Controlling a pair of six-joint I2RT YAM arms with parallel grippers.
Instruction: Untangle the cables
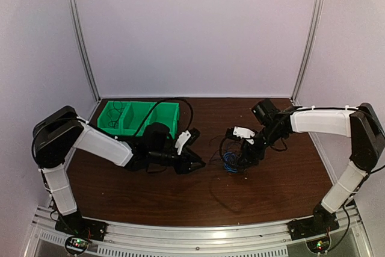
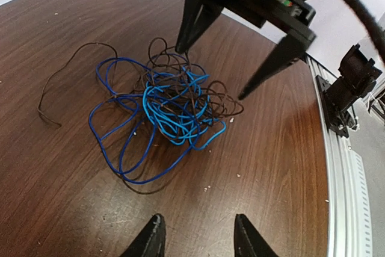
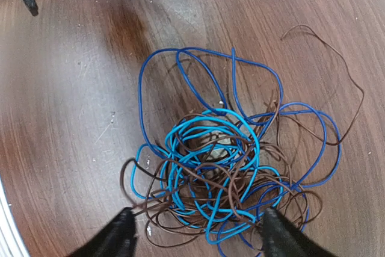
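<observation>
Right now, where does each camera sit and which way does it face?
Top external: fixed above and behind, looking down on the table; left arm and right arm whole, bases at the bottom edge.
Left wrist: on the left arm, looking across the cable tangle toward the open right fingers; left fingers at the bottom edge.
Right wrist: almost straight down onto the tangle; right fingers at the bottom edge.
Shared: both wrist views hold the tangle, and each shows the other arm's fingers.

The right pincer [image 3: 197,218] is blurred, cropped at bottom.
</observation>
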